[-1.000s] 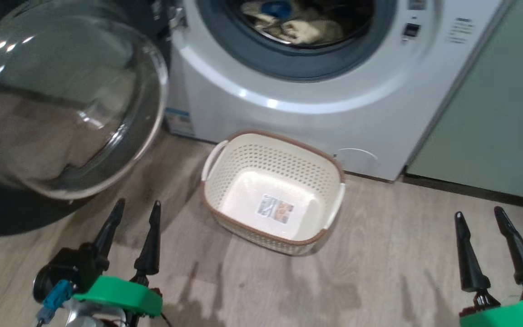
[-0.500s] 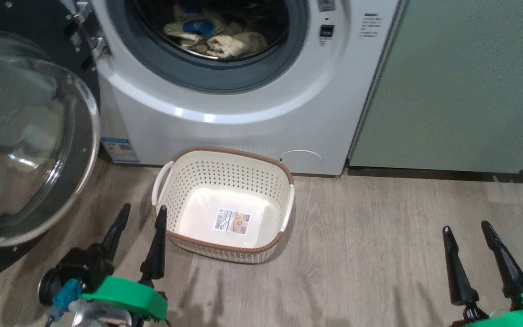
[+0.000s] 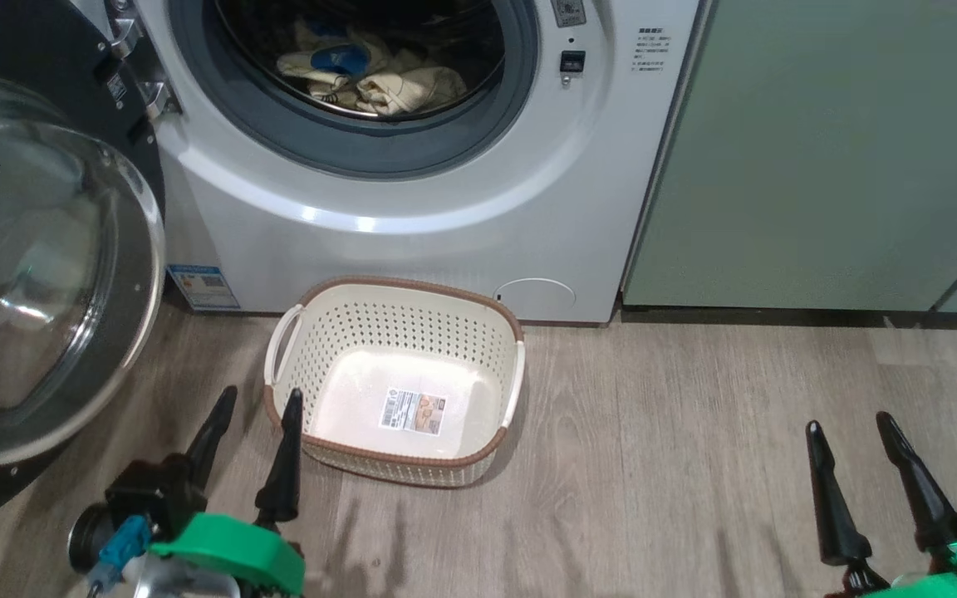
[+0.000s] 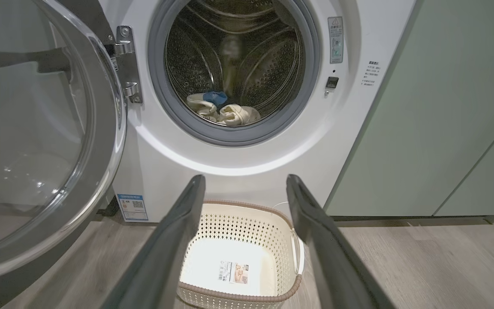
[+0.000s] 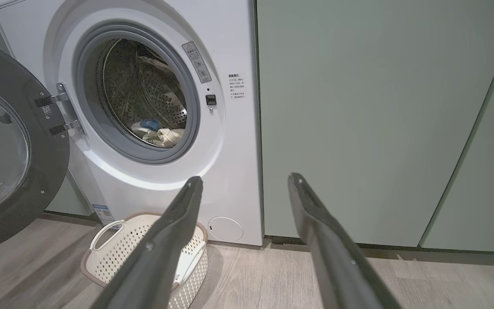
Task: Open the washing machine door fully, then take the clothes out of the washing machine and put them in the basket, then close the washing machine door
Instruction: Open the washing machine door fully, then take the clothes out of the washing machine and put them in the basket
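Right, washing machine door [image 3: 38, 274]: I see it standing wide open on its hinge at the machine's left side. Its clear glass bowl bulges towards me in the head view, with the black rim around it.
washing machine [image 3: 412, 241]: the white front is straight ahead of me, with a grey rubber ring [image 3: 345, 154] around the open drum mouth and a blue label [image 3: 200, 286] low at its left corner.
clothes [image 3: 370, 75]: a small cream bundle with a blue patch lies at the bottom of the drum just behind the ring, well apart from both my claws.
basket [image 3: 399, 332]: it sits upright on the wood floor [image 3: 694, 432] just in front of the machine, below the drum mouth, and its base shows a sticker [image 3: 414, 411].
left claw [image 3: 262, 393]: the fingers are apart and hold nothing. In the head view one fingertip overlaps the basket's near left corner, and I cannot tell whether it touches. From the left wrist the fingers frame the basket, with the drum mouth above.
right claw [image 3: 848, 422]: the fingers are apart and empty, over the floor well to the right of the basket and facing the pale green cabinets [image 3: 819, 149].
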